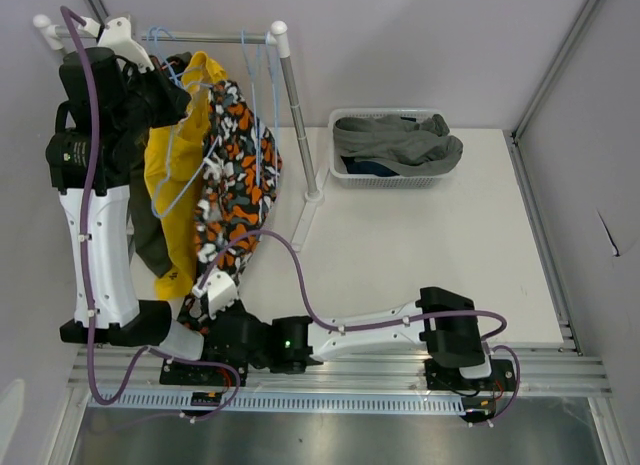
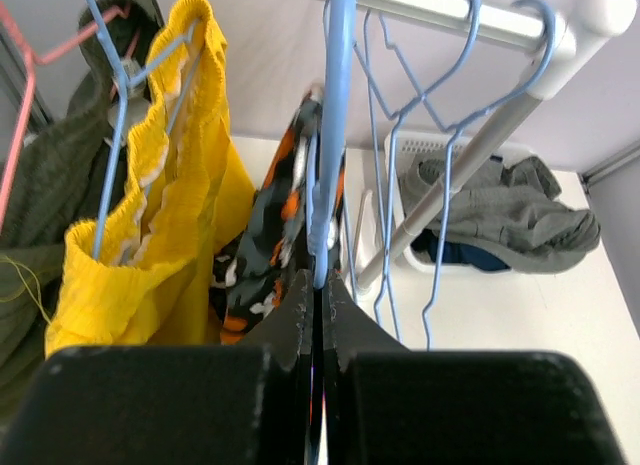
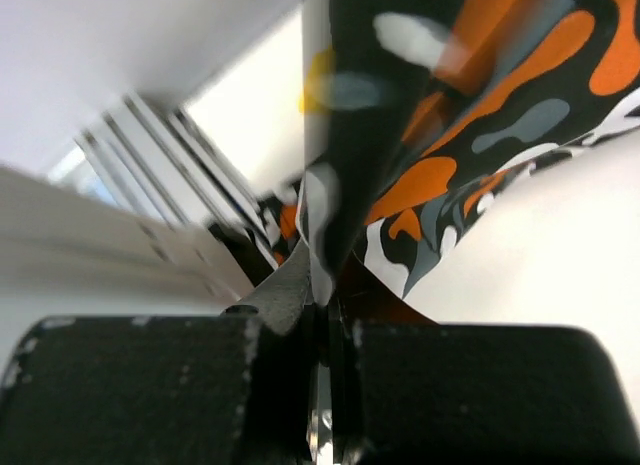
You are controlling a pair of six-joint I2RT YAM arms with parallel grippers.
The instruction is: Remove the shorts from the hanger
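Left wrist view: we find the left gripper pinched shut on the wire of the blue hanger, which appears to carry the patterned shorts on the rail. The right gripper is clamped on that garment's lower hem. Yellow shorts and olive shorts hang alongside; grey shorts lie in the basket. We judge the step sound if the left steadies the hanger while the right draws the cloth down and toward the bases, evenly, so the waistband slips free without dragging neighbouring hangers.
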